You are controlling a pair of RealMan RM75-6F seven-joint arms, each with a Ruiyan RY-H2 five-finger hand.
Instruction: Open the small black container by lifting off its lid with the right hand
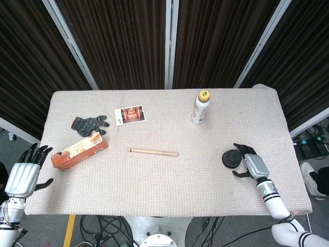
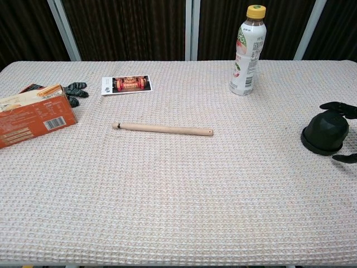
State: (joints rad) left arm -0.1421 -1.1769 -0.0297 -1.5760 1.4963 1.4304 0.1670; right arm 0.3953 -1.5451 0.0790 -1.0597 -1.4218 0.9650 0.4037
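Observation:
The small black container (image 1: 231, 159) stands on the right part of the table, a round base with a domed lid (image 2: 328, 128) seated on it. My right hand (image 1: 251, 163) is just to its right with fingers spread around the lid's side; its fingertips (image 2: 336, 105) reach past the far side and the thumb lies on the near side. I cannot tell whether they touch it. My left hand (image 1: 23, 175) hangs off the table's left edge, fingers apart, holding nothing.
A drink bottle (image 1: 200, 107) with a yellow cap stands behind the container. A wooden stick (image 1: 153, 152) lies mid-table. At the left are an orange box (image 1: 79, 150), a dark glove (image 1: 89, 123) and a photo card (image 1: 129, 114).

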